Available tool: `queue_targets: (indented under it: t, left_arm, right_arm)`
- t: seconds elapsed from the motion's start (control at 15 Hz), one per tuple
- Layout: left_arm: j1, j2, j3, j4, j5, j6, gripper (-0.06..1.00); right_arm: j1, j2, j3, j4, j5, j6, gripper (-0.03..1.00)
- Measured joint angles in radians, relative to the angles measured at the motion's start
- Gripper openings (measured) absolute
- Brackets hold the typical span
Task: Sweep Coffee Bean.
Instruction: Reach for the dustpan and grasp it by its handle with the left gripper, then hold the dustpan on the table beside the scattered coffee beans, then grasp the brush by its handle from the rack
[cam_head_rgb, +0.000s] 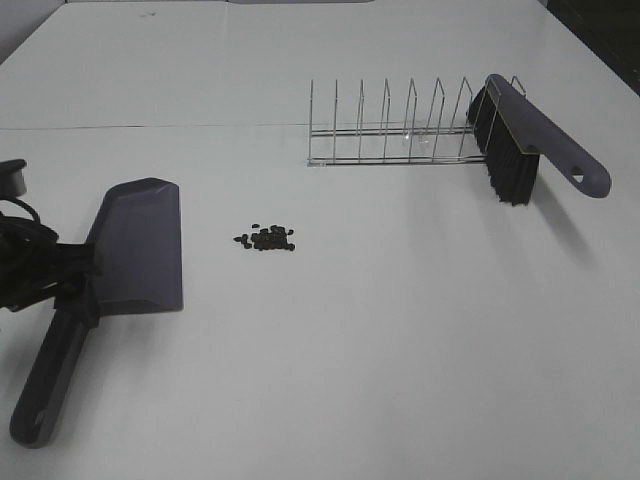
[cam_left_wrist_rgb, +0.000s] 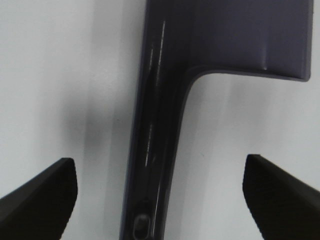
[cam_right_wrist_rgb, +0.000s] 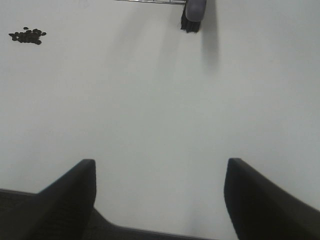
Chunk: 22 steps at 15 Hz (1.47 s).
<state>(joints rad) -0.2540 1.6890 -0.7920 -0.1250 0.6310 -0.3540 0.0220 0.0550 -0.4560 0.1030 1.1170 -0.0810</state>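
White tabletop (cam_head_rgb: 400, 340): dark brown oval coffee beans (cam_head_rgb: 267, 238) cluster near the grey plastic dustpan (cam_head_rgb: 135, 250) (its handle between the left gripper's (cam_left_wrist_rgb: 160, 160) spread jaws); right gripper (cam_right_wrist_rgb: 161, 162) likewise spread.

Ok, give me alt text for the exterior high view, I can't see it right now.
A small cluster of dark coffee beans lies on the white table, just right of a grey plastic dustpan with the black left gripper at its handle. Behind, a black-bristled grey brush leans on a wire rack.
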Motion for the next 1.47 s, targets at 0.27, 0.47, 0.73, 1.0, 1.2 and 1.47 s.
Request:
queue_targets:
  t: [0.27, 0.47, 0.73, 1.0, 1.2, 1.47]
  left_arm:
    - [-0.008, 0.149, -0.01, -0.001, -0.046, -0.003, 0.81]
    - [-0.008, 0.189, -0.027, 0.012, -0.055, -0.003, 0.73]
    - [-0.008, 0.192, -0.028, 0.024, -0.116, 0.058, 0.32]
    - [-0.009, 0.193, -0.028, 0.057, -0.117, 0.12, 0.32]
    - [-0.009, 0.194, -0.028, 0.079, -0.12, 0.125, 0.32]
    - [-0.009, 0.194, -0.028, 0.079, -0.12, 0.125, 0.32]
  right_arm:
    - [0.0, 0.0, 0.0, 0.0, 0.0, 0.0, 0.69]
    - [0.0, 0.0, 0.0, -0.001, 0.0, 0.0, 0.69]
    - [0.0, 0.0, -0.001, -0.009, -0.007, 0.029, 0.69]
    - [0.0, 0.175, -0.151, -0.038, -0.06, 0.131, 0.6]
    - [0.0, 0.39, -0.303, -0.043, -0.059, 0.142, 0.6]
    - [0.0, 0.82, -0.581, -0.049, -0.053, 0.141, 0.59]
